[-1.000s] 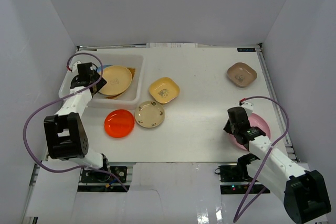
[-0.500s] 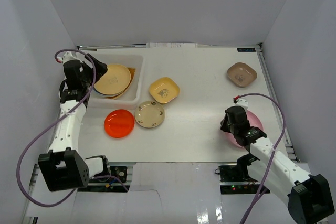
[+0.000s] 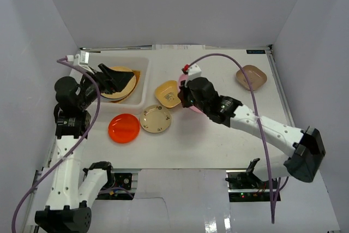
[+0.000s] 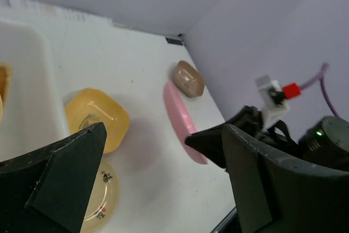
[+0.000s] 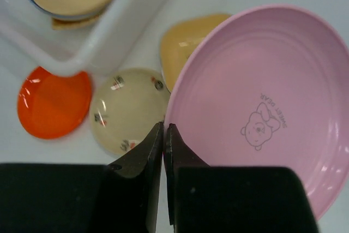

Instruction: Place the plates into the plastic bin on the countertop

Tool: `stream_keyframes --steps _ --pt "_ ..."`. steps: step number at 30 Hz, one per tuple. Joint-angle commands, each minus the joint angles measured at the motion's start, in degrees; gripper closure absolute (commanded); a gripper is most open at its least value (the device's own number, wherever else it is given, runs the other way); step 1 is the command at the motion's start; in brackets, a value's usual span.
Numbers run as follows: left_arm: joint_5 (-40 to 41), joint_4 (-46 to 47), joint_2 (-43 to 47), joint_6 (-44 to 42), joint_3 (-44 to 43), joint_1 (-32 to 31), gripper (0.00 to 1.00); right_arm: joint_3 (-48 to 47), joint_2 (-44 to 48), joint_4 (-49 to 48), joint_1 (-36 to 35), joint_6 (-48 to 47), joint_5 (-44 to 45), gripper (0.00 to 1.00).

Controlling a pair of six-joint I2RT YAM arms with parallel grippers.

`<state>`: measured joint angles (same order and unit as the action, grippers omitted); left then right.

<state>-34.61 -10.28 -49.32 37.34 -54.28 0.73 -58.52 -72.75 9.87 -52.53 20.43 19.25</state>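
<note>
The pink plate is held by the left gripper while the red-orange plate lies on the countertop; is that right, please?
Not quite. The pink plate is pinched at its rim by the right gripper, not the left gripper, which is open; the right wrist view shows this. The red-orange plate does lie on the countertop.

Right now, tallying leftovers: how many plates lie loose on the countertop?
4: orange round plastic plate left, cream round plate beside it, yellow square plate centre, brown square plate right.
</note>
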Motion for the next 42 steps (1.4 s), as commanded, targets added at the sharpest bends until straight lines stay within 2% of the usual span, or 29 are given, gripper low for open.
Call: stream_keyframes --steps 1,2,3,6,8,10,13,17,19,23,25,26,27,29,30,32,35,36,37,40,41,42 --pt "-1.70 4.93 5.72 -0.94 -10.80 0.15 0.02 -15.50 -8.08 -5.74 -3.44 -10.65 0.53 0.92" --pt "0.14 1.79 5.47 -1.74 -13.46 -1.07 0.02 -19.31 -13.59 -5.48 -4.85 -12.41 0.27 0.92" --pt "1.20 0.37 4.59 -2.36 -15.74 -3.00 0.02 -27.27 -16.60 -4.26 -5.47 -15.91 -0.17 0.92" --pt "5.42 -2.02 4.15 -3.41 -21.20 -5.56 0.02 -37.60 -27.59 -3.98 -7.93 -24.77 -2.01 0.92" --pt "8.58 -4.11 3.71 -5.51 -25.23 -8.28 0.02 -45.95 -35.13 -4.42 -8.64 -28.23 -7.43 0.92" --pt "15.68 -6.58 3.09 -8.32 -28.76 -10.39 0.02 -50.53 -39.73 -5.47 -8.81 -31.31 -10.96 0.92" --pt "26.50 -13.43 2.04 -12.46 -35.18 -12.59 0.02 -62.63 -48.43 -7.49 -8.81 -33.60 -18.69 0.92" --pt "28.37 -13.36 3.70 -13.44 -32.56 -14.70 0.02 -72.15 -61.24 -8.81 -9.69 -36.76 -21.36 0.92" --pt "27.59 -12.75 4.58 -12.91 -28.96 -14.88 0.02 -74.54 -64.34 -14.07 -10.31 -38.35 -21.27 0.92" --pt "27.67 -11.86 5.73 -13.17 -24.56 -15.15 0.02 -79.72 -72.86 -19.00 -11.89 -43.53 -16.79 0.92" --pt "28.02 -11.69 6.34 -13.26 -22.72 -15.23 0.02 -79.47 -74.20 -22.33 -11.98 -43.72 -16.43 0.92" --pt "28.37 -11.60 6.43 -13.09 -22.28 -15.23 0.02 -79.21 -74.90 -23.04 -11.98 -43.80 -16.08 0.89" --pt "28.46 -11.43 6.78 -13.00 -21.92 -15.23 0.02 -78.94 -75.08 -23.40 -11.98 -43.46 -15.56 0.64" --pt "28.89 -10.90 7.13 -12.56 -20.61 -15.23 0.02 -78.07 -74.12 -23.75 -12.07 -43.02 -14.77 0.30" --pt "29.33 -10.72 7.31 -12.38 -20.25 -15.15 0.02 -77.10 -72.81 -24.28 -12.07 -41.36 -14.76 0.09" --pt "31.52 -10.81 8.01 -11.86 -19.20 -15.23 0.02 -72.10 -67.82 -27.35 -11.98 -39.59 -15.90 0.06" --pt "33.73 -12.21 8.98 -11.42 -17.88 -15.23 0.02 -64.02 -59.20 -30.59 -12.07 -35.20 -16.78 0.05" --pt "36.86 -13.09 8.98 -11.41 -17.70 -15.23 0.02 -60.95 -56.56 -31.74 -11.98 -33.97 -17.22 0.06" --pt "37.77 -15.18 8.98 -11.24 -17.09 -15.23 0.02 -53.53 -50.97 -34.36 -11.98 -31.52 -17.75 0.07" --pt "39.71 -18.10 9.50 -10.54 -14.64 -15.23 0.02 -40.49 -39.54 -39.12 -11.98 -26.34 -15.75 0.11" --pt "39.62 -18.45 10.03 -9.84 -12.28 -15.23 0.02 -32.18 -36.88 -40.88 -11.98 -25.36 -14.77 0.14" --pt "38.75 -19.15 10.21 -9.48 -11.03 -15.23 0.02 -28.00 -33.98 -41.68 -11.98 -24.48 -13.54 0.17"
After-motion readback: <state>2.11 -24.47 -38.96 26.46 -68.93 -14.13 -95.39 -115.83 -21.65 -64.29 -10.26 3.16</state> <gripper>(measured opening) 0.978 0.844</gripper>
